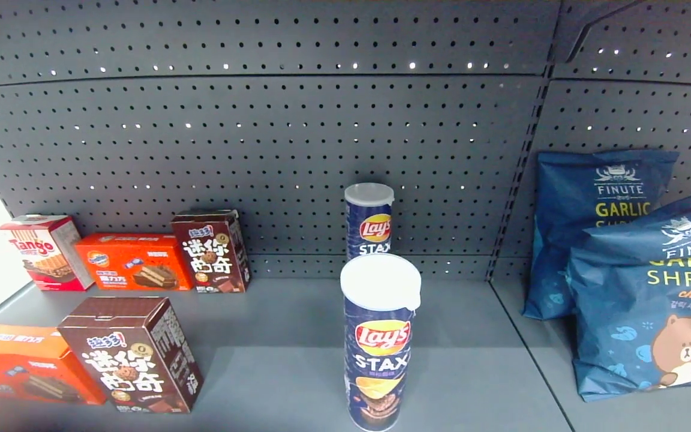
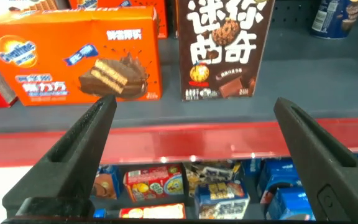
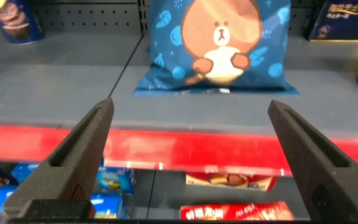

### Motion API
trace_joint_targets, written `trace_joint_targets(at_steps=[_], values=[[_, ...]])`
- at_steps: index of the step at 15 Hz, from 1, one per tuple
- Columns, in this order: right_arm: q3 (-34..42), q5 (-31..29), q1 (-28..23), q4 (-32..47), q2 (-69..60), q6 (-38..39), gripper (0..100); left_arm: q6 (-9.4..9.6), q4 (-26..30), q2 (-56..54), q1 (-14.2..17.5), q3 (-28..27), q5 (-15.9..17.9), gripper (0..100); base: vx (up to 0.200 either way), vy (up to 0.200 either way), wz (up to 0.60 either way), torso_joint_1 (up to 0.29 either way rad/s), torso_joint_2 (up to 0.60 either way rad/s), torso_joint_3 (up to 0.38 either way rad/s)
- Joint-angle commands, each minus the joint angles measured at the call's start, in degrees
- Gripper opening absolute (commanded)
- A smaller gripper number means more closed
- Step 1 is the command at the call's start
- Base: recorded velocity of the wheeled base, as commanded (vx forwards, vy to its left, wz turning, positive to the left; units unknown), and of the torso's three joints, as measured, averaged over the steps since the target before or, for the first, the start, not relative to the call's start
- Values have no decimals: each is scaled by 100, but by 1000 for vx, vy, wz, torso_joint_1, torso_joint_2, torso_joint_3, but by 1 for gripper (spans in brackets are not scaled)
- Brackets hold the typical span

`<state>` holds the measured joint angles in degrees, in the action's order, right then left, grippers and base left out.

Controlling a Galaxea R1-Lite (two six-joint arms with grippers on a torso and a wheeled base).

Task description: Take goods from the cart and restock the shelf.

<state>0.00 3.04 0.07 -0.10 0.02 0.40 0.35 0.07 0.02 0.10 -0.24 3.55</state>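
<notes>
Two dark blue chip cans stand in a row on the grey shelf (image 1: 273, 360): a front can (image 1: 379, 342) and a rear can (image 1: 369, 219) by the pegboard. At the left are brown cookie boxes (image 1: 132, 354) (image 1: 212, 250), orange wafer boxes (image 1: 132, 262) (image 1: 15, 363) and a red-white box (image 1: 45, 252). Blue shrimp-chip bags (image 1: 651, 300) lean at the right. My left gripper (image 2: 194, 124) is open in front of the shelf's red edge (image 2: 185, 140), facing the orange box (image 2: 79, 53) and brown box (image 2: 224, 46). My right gripper (image 3: 191, 124) is open, facing a blue bag (image 3: 219, 46).
Below the red shelf edge, a lower shelf holds small packaged goods (image 2: 185, 190) (image 3: 229, 211). Bare shelf floor lies between the brown box and the front can, and between the cans and the bags. A pegboard wall (image 1: 261, 138) backs the shelf.
</notes>
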Motion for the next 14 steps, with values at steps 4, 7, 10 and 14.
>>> trace_joint_targets(at_steps=[4, 7, 10, 14], values=[[0, -5, 1, 1, -2, -5, 100, 9, 1, -2, -1, -2, 6, 100, 0, 0, 0, 0, 0, 0], [0, 4, 1, 1, -2, -5, 100, 9, 1, -2, -1, -2, 6, 100, 0, 0, 0, 0, 0, 0], [0, 4, 1, 1, -2, -5, 100, 9, 1, -2, -1, -2, 6, 100, 0, 0, 0, 0, 0, 0], [0, 4, 1, 1, -2, 4, 100, 9, 1, -2, -1, -2, 6, 100, 0, 0, 0, 0, 0, 0]])
